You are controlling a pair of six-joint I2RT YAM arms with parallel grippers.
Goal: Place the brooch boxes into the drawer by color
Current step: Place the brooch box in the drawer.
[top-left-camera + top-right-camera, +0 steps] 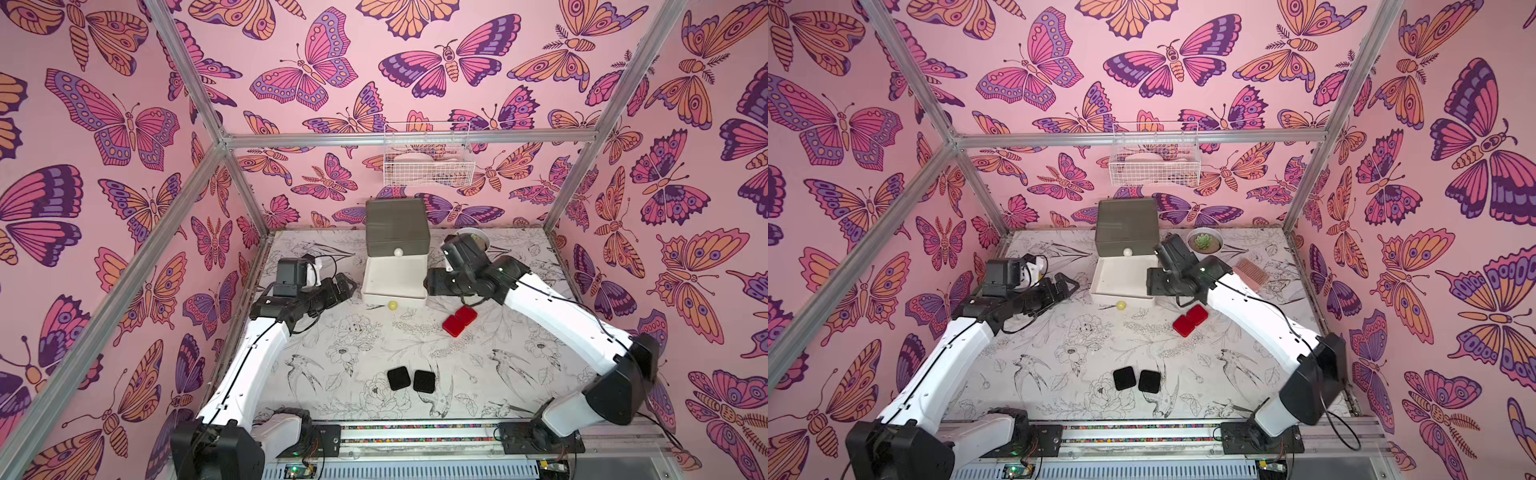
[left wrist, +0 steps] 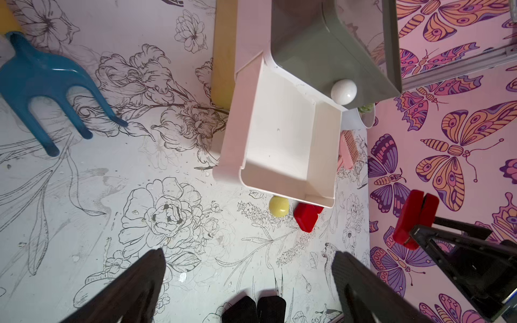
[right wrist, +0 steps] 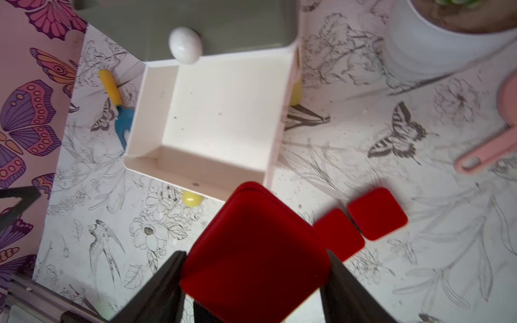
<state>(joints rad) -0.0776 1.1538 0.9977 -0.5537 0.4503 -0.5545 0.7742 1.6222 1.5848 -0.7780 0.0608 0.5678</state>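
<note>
The drawer (image 1: 397, 226) stands at the back, its grey top tier shut and its white middle tier (image 1: 395, 286) pulled out with nothing inside (image 3: 223, 117). My right gripper (image 3: 254, 254) is shut on a red brooch box (image 3: 251, 223), which it holds above the table just in front of the open tier's right corner. Two more red boxes (image 1: 459, 320) lie side by side below it. A pair of black boxes (image 1: 411, 379) lies near the front. My left gripper (image 2: 249, 253) is open with nothing in it, and hovers left of the drawer (image 1: 347, 286).
A blue garden fork (image 2: 47, 84) with a yellow handle lies left of the chest. Right of the chest are a potted succulent (image 1: 1203, 242) and a pink comb (image 1: 1250, 274). A white wire basket (image 1: 428, 166) hangs on the back wall.
</note>
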